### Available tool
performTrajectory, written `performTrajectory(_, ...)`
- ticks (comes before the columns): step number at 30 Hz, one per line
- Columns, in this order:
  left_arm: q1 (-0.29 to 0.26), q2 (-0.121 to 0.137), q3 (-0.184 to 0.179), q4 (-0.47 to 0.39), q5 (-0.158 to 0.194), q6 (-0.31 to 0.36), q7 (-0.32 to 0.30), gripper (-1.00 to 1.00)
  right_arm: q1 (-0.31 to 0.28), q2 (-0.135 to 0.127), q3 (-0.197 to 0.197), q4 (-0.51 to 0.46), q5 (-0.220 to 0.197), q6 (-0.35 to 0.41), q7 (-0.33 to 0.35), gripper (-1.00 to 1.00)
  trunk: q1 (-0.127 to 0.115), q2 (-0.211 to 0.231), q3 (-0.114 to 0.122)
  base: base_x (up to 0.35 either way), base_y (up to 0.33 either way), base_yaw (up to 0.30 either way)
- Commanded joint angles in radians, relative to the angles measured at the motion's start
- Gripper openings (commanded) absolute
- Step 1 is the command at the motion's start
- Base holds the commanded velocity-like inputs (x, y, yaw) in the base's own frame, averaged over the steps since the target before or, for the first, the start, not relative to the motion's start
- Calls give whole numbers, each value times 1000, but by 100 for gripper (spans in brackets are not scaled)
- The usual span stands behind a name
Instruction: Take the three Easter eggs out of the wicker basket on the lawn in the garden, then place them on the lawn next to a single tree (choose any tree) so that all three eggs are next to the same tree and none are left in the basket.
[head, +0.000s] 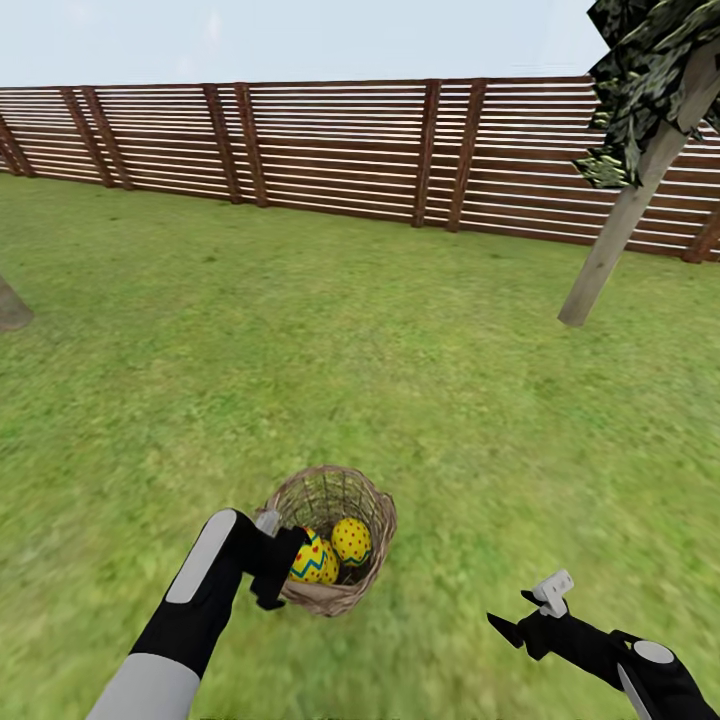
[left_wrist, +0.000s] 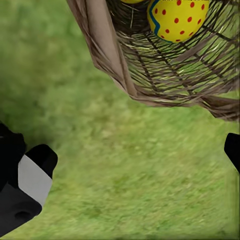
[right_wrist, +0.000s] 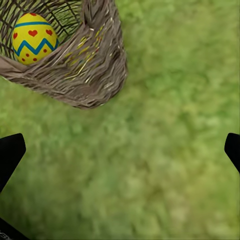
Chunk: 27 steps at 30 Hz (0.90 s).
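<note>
The wicker basket (head: 337, 500) stands on the lawn (head: 300, 350) just ahead of me. Inside it I see Easter eggs: one with a zigzag band (head: 310, 558) against the near-left wall and a dotted one (head: 352, 540) beside it. A sliver of yellow shows between them. My left gripper (head: 283, 562) is open at the basket's near-left rim, outside the wall. In the left wrist view the basket (left_wrist: 165, 75) and an egg (left_wrist: 180, 20) lie beyond the open gripper (left_wrist: 137, 152). My right gripper (head: 512, 612) hangs open over grass to the basket's right. The right wrist view shows the basket (right_wrist: 95, 65) and an egg (right_wrist: 32, 37).
A tree (head: 625, 225) with a bare grey-brown trunk leans at the far right. Another trunk base (head: 10, 305) shows at the left edge. A slatted wooden fence (head: 350, 150) closes off the far side of the grass.
</note>
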Motion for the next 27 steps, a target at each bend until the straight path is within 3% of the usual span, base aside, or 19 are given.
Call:
performTrajectory(1, -1, -1, 1, -3, 0, 9, 3, 100, 0, 0, -2, -2, 4, 6, 6, 100, 4, -8, -6, 0, 0, 0)
performTrajectory(27, -1, -10, 1, -6, 0, 0, -1, 100, 0, 0, -2, 0, 4, 6, 6, 100, 104, -190, -127, 0, 0, 0)
